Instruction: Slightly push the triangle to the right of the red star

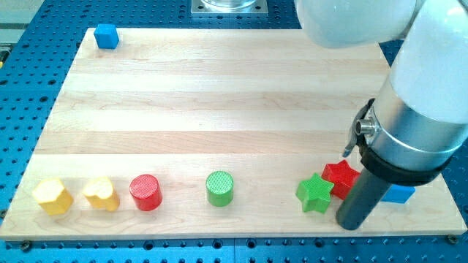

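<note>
The red star (339, 175) lies near the view's bottom right, with a green star (315, 192) touching its lower left. A blue block (400, 193) sits to the right of the red star. The arm hides most of it, so its shape cannot be made out. My dark rod comes down between the red star and the blue block. My tip (350, 225) rests on the board just below the red star, right of the green star and left of the blue block. I cannot tell whether it touches any of them.
A green cylinder (219, 188), a red cylinder (145, 192) and two yellow blocks (101, 193) (53, 196) line the bottom edge. A blue cube (107, 36) sits at the top left corner. The board's bottom edge (234, 235) is close below my tip.
</note>
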